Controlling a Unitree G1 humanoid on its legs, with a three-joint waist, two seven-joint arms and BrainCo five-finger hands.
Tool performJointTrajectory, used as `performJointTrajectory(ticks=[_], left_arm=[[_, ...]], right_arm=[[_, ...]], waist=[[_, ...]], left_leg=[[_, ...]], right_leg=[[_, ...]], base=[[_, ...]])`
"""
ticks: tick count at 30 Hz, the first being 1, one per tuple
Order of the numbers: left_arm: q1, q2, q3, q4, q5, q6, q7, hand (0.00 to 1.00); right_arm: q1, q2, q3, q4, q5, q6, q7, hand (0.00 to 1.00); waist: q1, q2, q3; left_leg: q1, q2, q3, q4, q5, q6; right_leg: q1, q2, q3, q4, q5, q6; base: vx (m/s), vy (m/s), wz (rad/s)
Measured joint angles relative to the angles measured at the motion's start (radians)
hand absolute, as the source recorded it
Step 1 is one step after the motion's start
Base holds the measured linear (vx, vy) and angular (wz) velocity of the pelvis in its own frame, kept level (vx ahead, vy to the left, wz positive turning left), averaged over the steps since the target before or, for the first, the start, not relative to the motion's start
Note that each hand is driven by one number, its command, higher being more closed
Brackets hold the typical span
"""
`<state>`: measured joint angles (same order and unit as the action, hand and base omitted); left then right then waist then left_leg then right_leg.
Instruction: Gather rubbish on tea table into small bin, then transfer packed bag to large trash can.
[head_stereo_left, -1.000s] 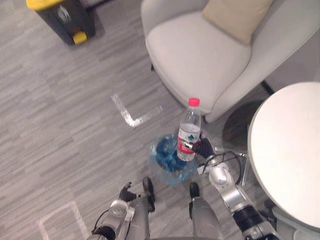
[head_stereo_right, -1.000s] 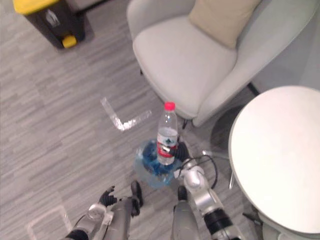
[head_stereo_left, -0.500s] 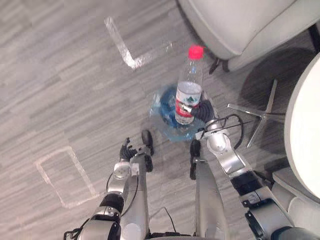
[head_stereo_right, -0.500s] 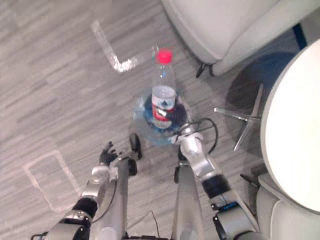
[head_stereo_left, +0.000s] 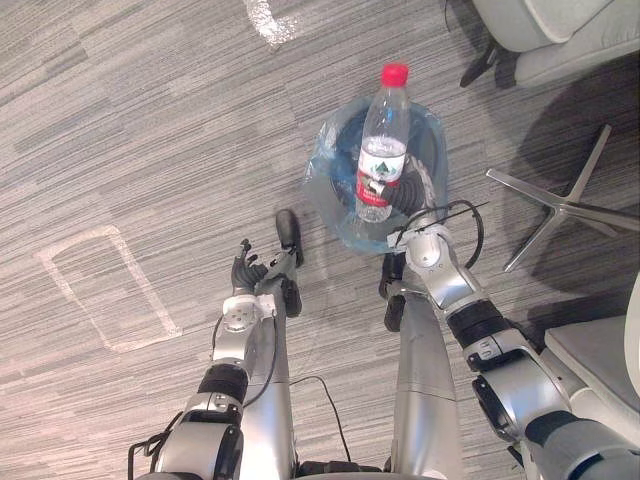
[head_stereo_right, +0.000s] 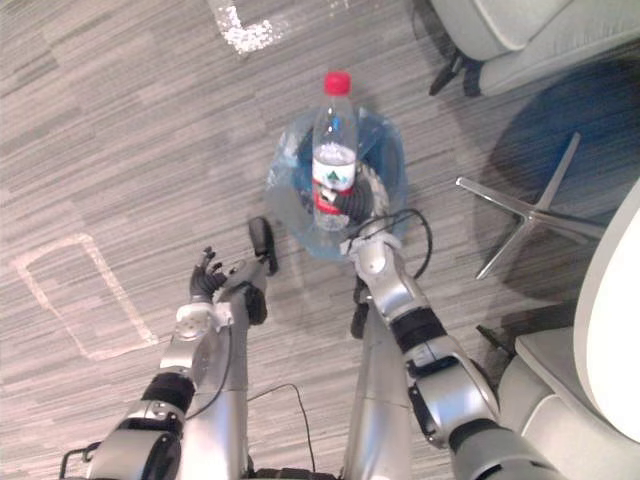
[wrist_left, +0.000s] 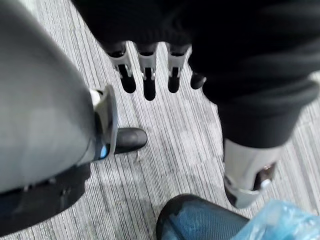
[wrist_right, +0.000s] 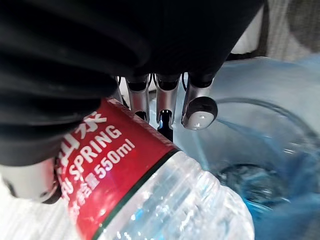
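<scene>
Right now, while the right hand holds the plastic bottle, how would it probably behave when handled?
The bottle looks clear and empty, so probably light and easily squeezed. Its smooth round body could slip, or roll if released. The right hand grips it low, so it may tip.

Upper centre of the frame: a clear bottle (head_stereo_left: 382, 150) with red cap and red-and-white label, above a translucent blue bag (head_stereo_left: 328, 185). The floor (head_stereo_left: 130, 150) is grey, finely streaked planks; a white tape outline (head_stereo_left: 150, 288) lies at left.
</scene>
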<state>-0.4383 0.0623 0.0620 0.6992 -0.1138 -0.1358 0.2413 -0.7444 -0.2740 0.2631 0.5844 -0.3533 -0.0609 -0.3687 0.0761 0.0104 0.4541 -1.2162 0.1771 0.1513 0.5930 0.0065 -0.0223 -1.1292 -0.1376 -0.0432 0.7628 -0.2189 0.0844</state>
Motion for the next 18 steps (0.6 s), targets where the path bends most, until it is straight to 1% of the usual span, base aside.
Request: performJointTrajectory(ticks=[5, 6, 11, 13, 18], left_arm=[[-0.001, -0.003, -0.001, 0.001, 0.000, -0.005, 0.001, 0.00], [-0.001, -0.003, -0.002, 0.001, 0.000, -0.006, 0.001, 0.00], [-0.002, -0.005, -0.004, 0.001, 0.000, -0.006, 0.002, 0.00], [-0.002, -0.008, -0.004, 0.001, 0.001, -0.006, 0.002, 0.00], [0.003, -0.008, -0.011, 0.000, 0.004, -0.005, 0.000, 0.00]], right_arm=[[0.001, 0.023, -0.034, 0.043, -0.002, 0.001, -0.006, 0.00], [0.001, 0.034, -0.042, 0.058, -0.003, 0.001, -0.008, 0.00], [0.009, 0.038, -0.054, 0.061, -0.004, 0.002, -0.025, 0.00], [0.008, 0.038, -0.053, 0.054, -0.025, 0.001, -0.027, 0.00], [0.058, 0.037, -0.029, -0.050, -0.067, -0.003, -0.031, 0.00]], waist=[[-0.003, 0.000, 0.000], [-0.004, 0.000, 0.000], [-0.006, 0.000, -0.001], [-0.007, 0.000, -0.001], [-0.011, -0.001, -0.005]], left_leg=[[-0.002, 0.000, -0.001, -0.007, 0.008, 0.000], [-0.002, 0.000, -0.001, -0.010, 0.014, -0.007], [0.001, 0.001, -0.003, -0.012, 0.019, -0.011], [0.004, 0.003, -0.003, -0.011, 0.020, -0.012], [0.029, 0.006, 0.003, -0.013, 0.018, -0.009]], right_leg=[[-0.009, 0.000, -0.003, 0.006, -0.005, -0.004], [-0.010, 0.000, -0.003, 0.007, -0.006, -0.006], [-0.012, 0.001, -0.006, 0.017, -0.009, -0.010], [-0.011, 0.003, -0.005, 0.018, -0.009, -0.010], [0.009, 0.005, 0.000, 0.017, -0.010, -0.011]], base=[[0.00, -0.005, 0.01], [0.00, 0.000, 0.00], [0.00, 0.000, 0.00], [0.00, 0.000, 0.00], [0.00, 0.000, 0.00]])
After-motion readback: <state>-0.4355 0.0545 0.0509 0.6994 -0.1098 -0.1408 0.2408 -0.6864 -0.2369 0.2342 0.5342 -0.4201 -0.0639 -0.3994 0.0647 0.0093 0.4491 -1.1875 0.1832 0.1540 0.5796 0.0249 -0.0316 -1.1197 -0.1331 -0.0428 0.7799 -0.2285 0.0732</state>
